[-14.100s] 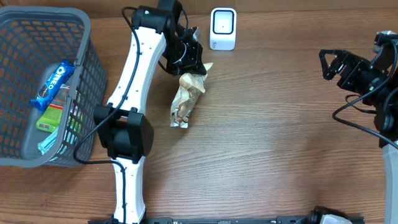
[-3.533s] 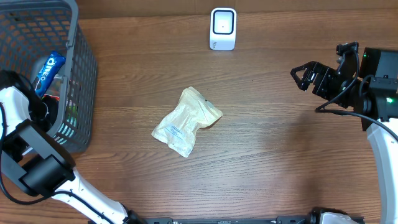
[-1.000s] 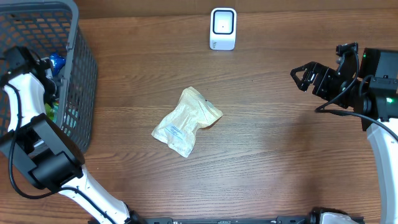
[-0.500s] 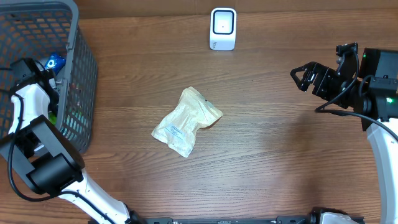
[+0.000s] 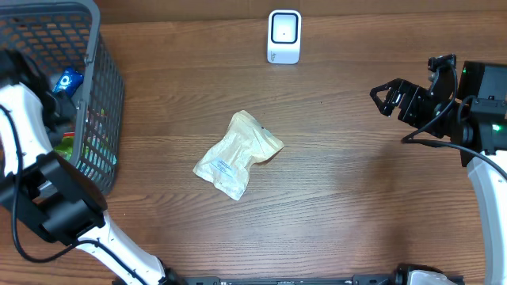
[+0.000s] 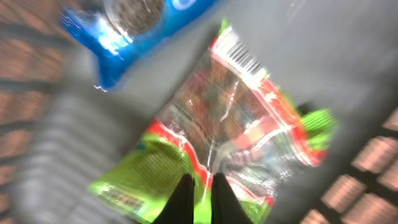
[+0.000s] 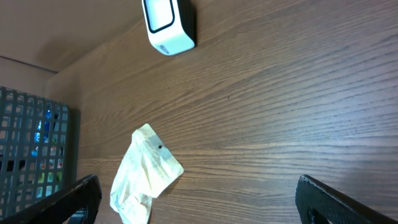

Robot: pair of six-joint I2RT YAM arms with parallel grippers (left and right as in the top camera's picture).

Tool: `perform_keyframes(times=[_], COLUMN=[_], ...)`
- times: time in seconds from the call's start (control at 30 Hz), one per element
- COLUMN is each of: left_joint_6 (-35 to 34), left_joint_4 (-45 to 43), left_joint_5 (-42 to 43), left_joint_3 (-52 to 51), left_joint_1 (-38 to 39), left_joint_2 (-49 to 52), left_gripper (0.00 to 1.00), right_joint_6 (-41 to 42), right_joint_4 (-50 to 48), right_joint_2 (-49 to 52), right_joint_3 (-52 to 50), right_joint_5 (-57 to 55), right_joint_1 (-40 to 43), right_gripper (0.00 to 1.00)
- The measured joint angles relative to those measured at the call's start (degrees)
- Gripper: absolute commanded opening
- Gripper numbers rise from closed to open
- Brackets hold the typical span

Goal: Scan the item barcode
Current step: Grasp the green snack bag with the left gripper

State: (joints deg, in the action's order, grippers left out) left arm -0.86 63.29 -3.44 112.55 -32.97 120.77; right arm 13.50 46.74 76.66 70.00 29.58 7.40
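Note:
In the left wrist view my left gripper is down inside the grey basket, its two black fingers shut on nothing above a green and red clear-film snack packet. A white barcode strip shows at the packet's far end. A blue Oreo pack lies just beyond it. The white scanner stands at the table's far edge. My right gripper hovers wide open at the right, holding nothing.
A crumpled beige pouch lies on the wooden table at the middle, also seen as the pouch in the right wrist view. The basket's mesh walls close in around my left arm.
My left gripper has moved above the green and red packet. The left arm has shifted inside the basket. The right arm and the beige pouch have moved.

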Motion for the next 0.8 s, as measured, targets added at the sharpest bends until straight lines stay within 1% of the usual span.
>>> perform_keyframes(times=[0.13, 0.2, 0.27, 0.37, 0.43, 0.53, 0.57, 0.6, 0.63, 0.8], left_joint_6=[-0.76, -0.74, -0.37, 1.79, 4.50, 7.76, 8.61, 9.49, 10.58, 14.56], left_joint_4=[6.84, 8.52, 8.90, 9.22, 9.40, 7.72, 6.71, 5.57, 4.39, 2.36], left_joint_5=[-0.04, -0.04, 0.00, 0.90, 2.45, 4.85, 5.35, 5.81, 6.10, 7.37], left_joint_3=[14.36, 20.04, 23.71, 24.98, 24.04, 20.02, 18.36, 16.48, 14.32, 5.68], left_joint_1=[0.00, 0.00, 0.00, 0.00, 0.00, 0.00, 0.00, 0.00, 0.00, 0.00], left_joint_2=[0.02, -0.04, -0.35, -0.74, -0.72, -0.63, -0.57, -0.37, -0.04, 3.13], left_gripper=[0.04, 0.04, 0.19, 0.43, 0.58, 0.91, 0.97, 1.00, 1.00, 0.98], right_joint_6=[0.00, -0.02, -0.02, -0.02, -0.04, -0.02, -0.02, -0.02, -0.02, 0.02], right_joint_4=[0.00, -0.02, 0.00, -0.02, -0.04, -0.02, -0.04, -0.04, -0.02, -0.11], right_joint_2=[0.00, 0.00, 0.00, 0.02, 0.02, 0.00, 0.00, 0.02, 0.02, 0.00], right_joint_3=[0.00, 0.00, 0.00, 0.00, 0.00, 0.00, 0.00, 0.00, 0.00, 0.00], right_joint_5=[0.02, 0.02, 0.00, 0.02, 0.02, 0.00, 0.02, 0.02, 0.02, 0.02], right_joint_1=[0.00, 0.00, 0.00, 0.00, 0.00, 0.00, 0.02, 0.00, 0.00, 0.00], right_gripper=[1.00, 1.00, 1.00, 1.00, 1.00, 1.00, 1.00, 1.00, 1.00, 1.00])
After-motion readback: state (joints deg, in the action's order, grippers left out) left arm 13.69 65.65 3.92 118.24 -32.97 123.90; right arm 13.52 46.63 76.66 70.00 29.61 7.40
